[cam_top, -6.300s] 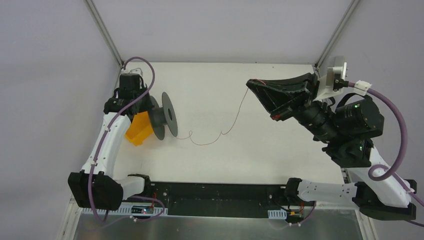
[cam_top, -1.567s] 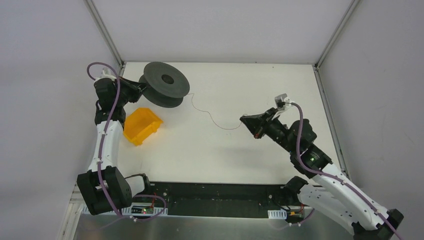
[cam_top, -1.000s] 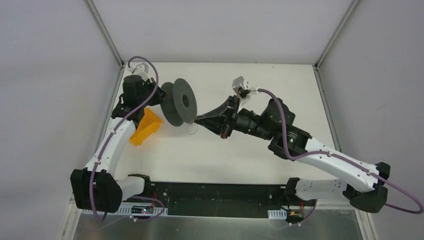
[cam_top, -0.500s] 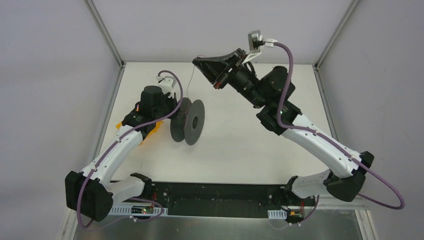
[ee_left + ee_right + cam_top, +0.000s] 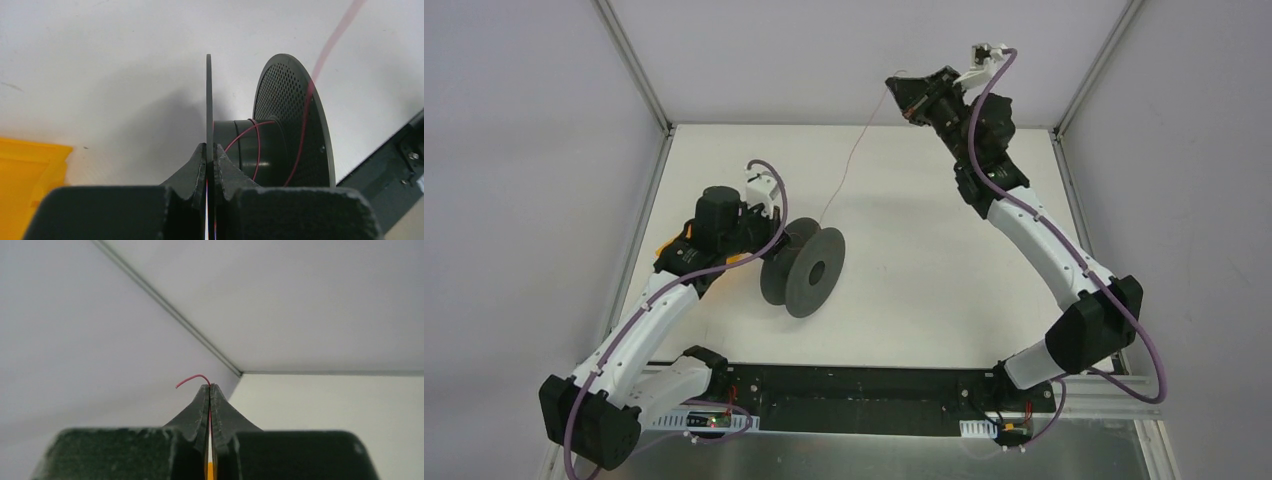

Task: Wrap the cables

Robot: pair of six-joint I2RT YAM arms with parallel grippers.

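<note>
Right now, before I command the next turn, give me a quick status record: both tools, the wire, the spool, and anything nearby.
left tool: shut on the spool, pinching one thin flange edge-on
right tool: shut on the wire near its free end, high by the far wall
wire: at least two loops on the hub, then a straight span up to the right tool
spool: on edge, axis roughly level; contact with the table unclear
yellow bin: beside the left tool, partly hidden
</note>
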